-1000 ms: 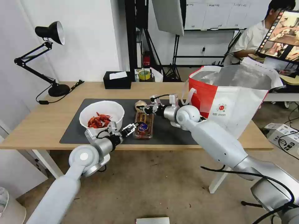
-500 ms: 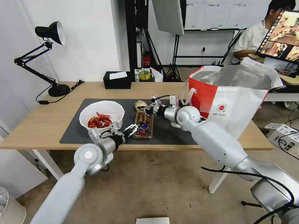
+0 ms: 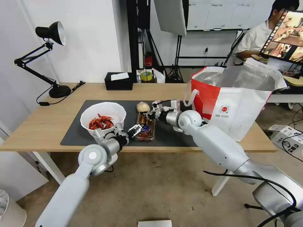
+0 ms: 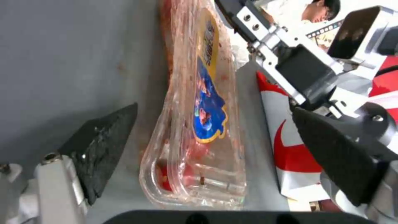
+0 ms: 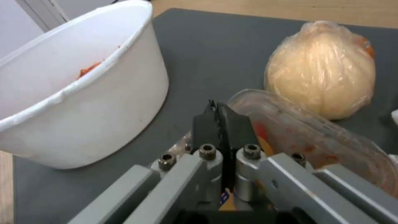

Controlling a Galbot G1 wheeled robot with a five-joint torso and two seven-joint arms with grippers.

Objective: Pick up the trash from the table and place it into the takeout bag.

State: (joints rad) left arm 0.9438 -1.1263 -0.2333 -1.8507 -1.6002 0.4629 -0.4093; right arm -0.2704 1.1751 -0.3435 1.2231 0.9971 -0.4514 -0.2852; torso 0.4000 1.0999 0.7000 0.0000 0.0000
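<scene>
Left wrist view shows our left gripper [image 4: 215, 149] with jaws spread wide on either side of the near end of the clear plastic clamshell tray with red bits [image 4: 199, 124], not yet touching it. Our right gripper [image 5: 222, 119] has its jaws pressed together with nothing between them, poised over the tray's far end beside the beige wrapped ball [image 5: 321, 67]. The white round bowl of red crayfish shells [image 3: 102, 117] stands just left of the tray on the dark grey mat [image 3: 75, 132] of the light-wood bench [image 3: 44, 123]. We judge the task barely begun: all three pieces lie outside the red-and-white foil-lined takeout bag [image 3: 233, 101].
</scene>
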